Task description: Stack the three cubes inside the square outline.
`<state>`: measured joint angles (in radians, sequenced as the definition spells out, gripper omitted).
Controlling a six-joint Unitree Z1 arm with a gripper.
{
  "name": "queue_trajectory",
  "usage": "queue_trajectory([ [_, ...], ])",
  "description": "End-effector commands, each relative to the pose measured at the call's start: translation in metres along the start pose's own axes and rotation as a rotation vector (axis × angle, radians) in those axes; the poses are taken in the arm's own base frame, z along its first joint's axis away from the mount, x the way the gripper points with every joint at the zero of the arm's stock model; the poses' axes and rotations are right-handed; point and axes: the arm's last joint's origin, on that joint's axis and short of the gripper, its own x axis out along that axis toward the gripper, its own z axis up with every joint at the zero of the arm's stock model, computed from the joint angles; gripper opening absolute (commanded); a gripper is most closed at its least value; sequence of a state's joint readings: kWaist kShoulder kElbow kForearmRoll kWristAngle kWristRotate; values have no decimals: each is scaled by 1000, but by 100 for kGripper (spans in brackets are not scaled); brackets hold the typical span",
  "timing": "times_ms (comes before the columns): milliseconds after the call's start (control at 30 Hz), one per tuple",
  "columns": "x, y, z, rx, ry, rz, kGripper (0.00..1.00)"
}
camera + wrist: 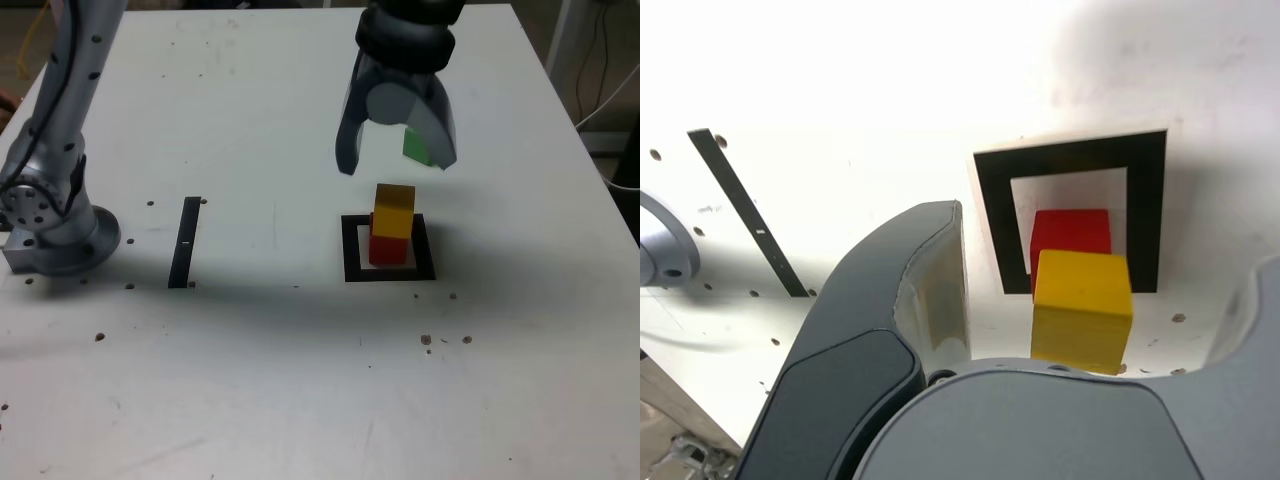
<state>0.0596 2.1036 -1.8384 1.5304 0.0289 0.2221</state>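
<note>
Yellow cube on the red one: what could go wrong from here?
1. The matte yellow cube sits skewed on the matte red cube, overhanging one side, so a third cube could tip the stack.
2. The open grey gripper hangs just above; a low move toward the green cube behind might clip the stack.
3. Any knock could push red onto the black square outline.

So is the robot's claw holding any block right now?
No. The end effector hangs open above the yellow cube, which sits on the red cube untouched. Nothing is held.
</note>
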Motion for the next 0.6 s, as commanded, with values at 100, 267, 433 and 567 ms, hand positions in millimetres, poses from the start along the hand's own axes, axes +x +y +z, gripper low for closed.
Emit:
queue_trajectory([
  [100,-3,19,4,17,-7,-8,99],
  [267,0,45,9,43,-7,-16,99],
  [433,2,70,10,51,-12,-16,99],
  [567,5,88,12,59,-18,-19,100],
])
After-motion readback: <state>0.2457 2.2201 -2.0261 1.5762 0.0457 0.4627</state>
